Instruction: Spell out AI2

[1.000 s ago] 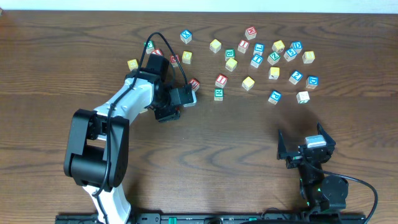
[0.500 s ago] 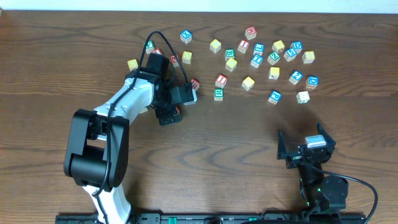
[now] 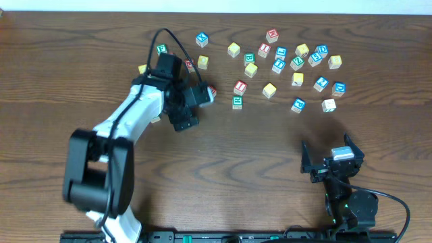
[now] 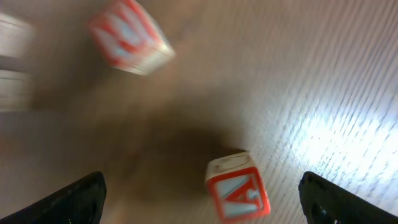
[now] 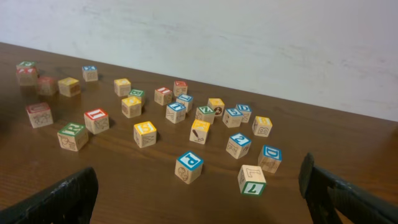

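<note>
The left end effector point(image 4: 202, 186) has its fingers spread wide with nothing clamped. A moment earlier they stood noticeably narrower at this same spot. Between them, touching neither, the red "A" cube point(image 4: 239, 194) rests on the table point(image 3: 236, 169). The wrist view is smeared with motion, and overhead the left arm has swung a little toward the far side while the cube has barely shifted. That reads as a release: the A looks set down as the first letter, and the arm seems to be backing off it. Beyond the A, the wrist view shows a second red-printed cube point(image 4: 129, 38), too blurred to read. Overhead, the red "I" cube point(image 3: 239, 86) lies near the A on its right, apart from it, with a green-printed cube point(image 3: 237, 102) just beside the I. The blue cube that appears to read "2" point(image 3: 321, 84) sits well apart in the scattered group further right. The right end effector point(image 3: 330, 154) rests fully spread and empty near its base. The I and the 2 are not yet lined up after the A.
</note>
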You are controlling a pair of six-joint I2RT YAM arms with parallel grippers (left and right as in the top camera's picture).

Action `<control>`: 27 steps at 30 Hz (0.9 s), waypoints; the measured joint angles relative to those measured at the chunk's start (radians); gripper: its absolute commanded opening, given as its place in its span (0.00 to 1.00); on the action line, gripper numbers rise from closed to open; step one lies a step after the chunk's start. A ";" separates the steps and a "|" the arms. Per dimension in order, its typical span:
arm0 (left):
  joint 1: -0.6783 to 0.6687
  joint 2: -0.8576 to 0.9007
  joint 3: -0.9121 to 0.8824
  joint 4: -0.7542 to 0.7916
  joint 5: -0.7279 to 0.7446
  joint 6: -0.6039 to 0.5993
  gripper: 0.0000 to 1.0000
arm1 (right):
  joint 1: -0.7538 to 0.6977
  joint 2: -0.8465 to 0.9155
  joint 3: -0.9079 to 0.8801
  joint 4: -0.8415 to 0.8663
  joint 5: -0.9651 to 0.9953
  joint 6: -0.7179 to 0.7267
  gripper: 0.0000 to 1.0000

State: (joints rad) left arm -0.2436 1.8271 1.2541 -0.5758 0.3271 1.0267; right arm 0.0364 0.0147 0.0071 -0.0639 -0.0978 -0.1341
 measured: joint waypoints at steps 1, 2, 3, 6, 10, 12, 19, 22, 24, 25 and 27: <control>0.000 -0.037 0.004 0.006 0.000 -0.026 0.97 | 0.000 0.000 0.000 0.000 0.000 0.000 0.99; 0.000 -0.073 0.008 0.013 0.000 -0.050 0.97 | 0.000 0.000 0.000 0.000 0.000 0.000 0.99; 0.000 -0.114 0.012 0.022 0.000 -0.084 0.97 | 0.000 0.000 0.000 0.000 0.000 0.000 0.99; 0.000 -0.231 0.018 0.035 0.000 -0.197 0.97 | 0.000 0.000 0.000 0.000 0.000 0.000 0.99; -0.001 -0.348 0.026 0.080 0.001 -0.446 0.97 | 0.000 0.000 0.000 0.000 0.000 0.000 0.99; -0.001 -0.370 0.029 0.108 -0.001 -0.614 0.97 | 0.000 0.000 0.000 0.000 0.000 0.000 0.99; -0.011 -0.301 0.033 0.111 -0.188 -1.180 0.97 | 0.000 0.000 0.000 0.000 0.000 0.000 0.99; -0.017 -0.211 0.032 0.111 -0.300 -1.358 0.97 | 0.000 0.000 0.000 0.000 0.000 0.000 0.99; -0.022 -0.156 0.031 0.109 -0.332 -1.420 0.97 | 0.000 0.000 0.000 0.000 0.000 0.000 0.99; -0.026 -0.124 0.029 0.108 -0.344 -1.451 0.98 | 0.000 0.000 0.000 0.000 0.000 0.000 0.99; -0.034 -0.068 0.027 0.105 -0.362 -1.503 0.98 | 0.000 0.000 0.000 0.000 0.000 0.000 0.99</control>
State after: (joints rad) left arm -0.2775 1.7592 1.2812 -0.4709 -0.0345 -0.4767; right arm 0.0364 0.0147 0.0071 -0.0639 -0.0978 -0.1341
